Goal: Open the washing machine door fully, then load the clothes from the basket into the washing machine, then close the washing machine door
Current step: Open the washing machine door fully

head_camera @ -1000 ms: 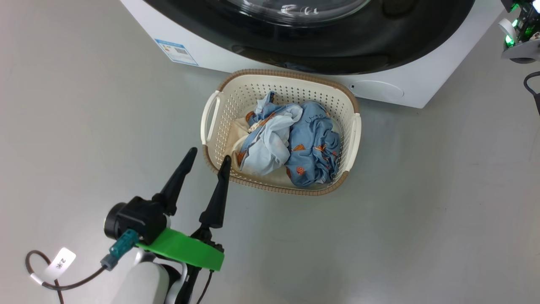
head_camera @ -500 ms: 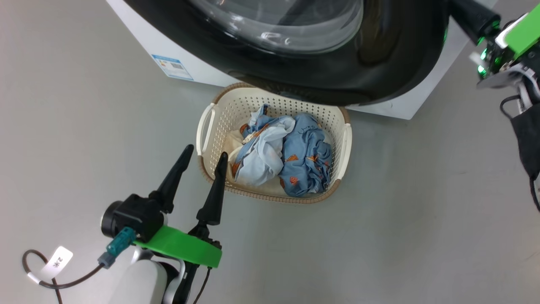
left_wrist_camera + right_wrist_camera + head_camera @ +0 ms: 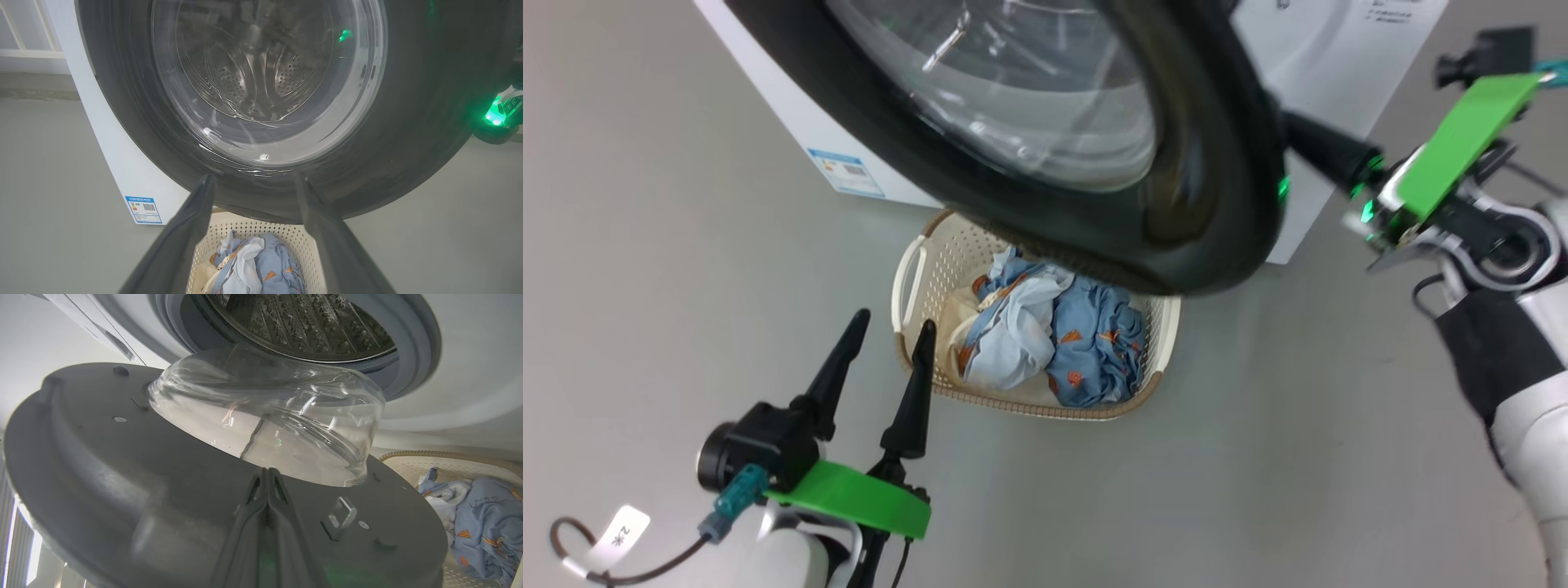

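Note:
The washing machine door (image 3: 1201,204), a black ring around a clear glass bowl (image 3: 265,416), stands partly swung out from the white washing machine (image 3: 792,122). My right gripper (image 3: 267,471) is shut with nothing in it, its tips against the door's grey inner face (image 3: 102,477); in the head view its fingers (image 3: 1327,155) reach behind the door's right edge. The cream basket (image 3: 907,269) sits on the floor below the door, holding the blue, pale and cream clothes (image 3: 1054,343). My left gripper (image 3: 894,320) hangs open and empty beside the basket's left end.
The steel drum (image 3: 310,326) and grey gasket (image 3: 412,343) show behind the door. A blue label (image 3: 143,209) marks the machine's lower left front. Grey floor (image 3: 1258,457) spreads around the basket. The door's lower edge overhangs the basket's far rim.
The head camera has shifted. The door has swung further out from the machine, and my right arm has come into view at its right edge. My left gripper stays open by the basket.

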